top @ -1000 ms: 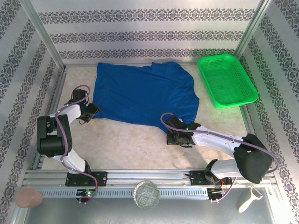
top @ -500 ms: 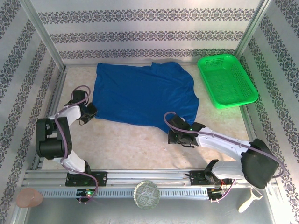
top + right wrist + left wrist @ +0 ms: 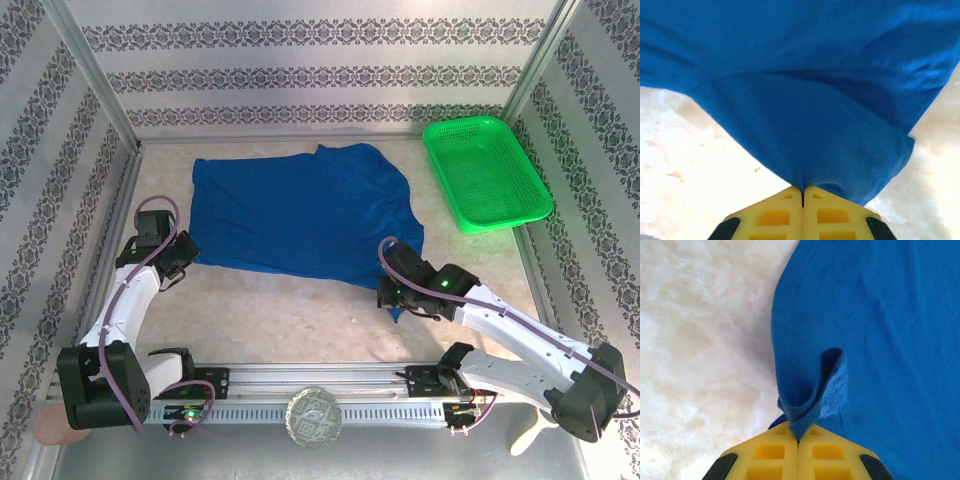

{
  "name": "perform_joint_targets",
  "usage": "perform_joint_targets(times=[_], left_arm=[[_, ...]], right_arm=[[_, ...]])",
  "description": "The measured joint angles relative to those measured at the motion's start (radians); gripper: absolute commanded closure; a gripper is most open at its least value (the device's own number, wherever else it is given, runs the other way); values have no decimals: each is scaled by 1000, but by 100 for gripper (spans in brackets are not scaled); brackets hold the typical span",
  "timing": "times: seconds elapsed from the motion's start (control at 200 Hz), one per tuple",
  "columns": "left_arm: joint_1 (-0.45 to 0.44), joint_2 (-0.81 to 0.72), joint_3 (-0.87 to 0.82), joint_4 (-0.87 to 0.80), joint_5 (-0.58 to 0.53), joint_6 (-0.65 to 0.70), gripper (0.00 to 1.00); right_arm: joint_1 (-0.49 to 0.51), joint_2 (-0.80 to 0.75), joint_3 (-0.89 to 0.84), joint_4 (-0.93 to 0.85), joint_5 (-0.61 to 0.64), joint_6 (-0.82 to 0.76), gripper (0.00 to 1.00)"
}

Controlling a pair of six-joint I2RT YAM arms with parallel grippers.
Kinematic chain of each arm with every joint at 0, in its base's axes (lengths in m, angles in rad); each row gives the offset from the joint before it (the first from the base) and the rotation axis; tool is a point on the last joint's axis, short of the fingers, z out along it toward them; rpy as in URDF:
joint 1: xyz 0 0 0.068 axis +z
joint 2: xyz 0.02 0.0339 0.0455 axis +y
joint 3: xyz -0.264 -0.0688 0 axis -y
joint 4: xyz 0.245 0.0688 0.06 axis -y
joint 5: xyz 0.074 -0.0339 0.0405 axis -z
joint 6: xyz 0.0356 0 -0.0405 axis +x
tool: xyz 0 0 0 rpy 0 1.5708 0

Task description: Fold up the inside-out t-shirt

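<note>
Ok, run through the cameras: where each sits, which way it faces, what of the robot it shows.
Top external: above and behind the arm bases, looking down over the table, t-shirt and green basket; both arms show, left gripper and right gripper at the t-shirt's near edge.
Left wrist: on the left arm, looking along its yellow fingers, shut on the t-shirt's edge.
Right wrist: on the right arm, same, yellow fingers pinching the t-shirt.
Shared: all see t-shirt and table.

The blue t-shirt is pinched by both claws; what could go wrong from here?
The left gripper and right gripper each pinch only a small bit of the t-shirt at their fingertips, so the cloth might slip out when pulled. The left pinch is a bunched curl of edge, so the fold may come out crooked.
</note>
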Motion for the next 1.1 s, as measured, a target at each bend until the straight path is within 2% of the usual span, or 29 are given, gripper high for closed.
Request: perform_joint_targets(times=[0.16, 0.435, 1.099], left_arm=[[0, 79, 58, -25, -10, 26, 96], [0, 249, 166, -28, -37, 64, 96], [0, 615, 460, -30, -58, 109, 94]], right_arm=[[-58, 57, 108, -34, 11, -79, 100], [-171, 282, 291, -47, -30, -257, 100], [-250, 818, 849, -192, -28, -572, 100]])
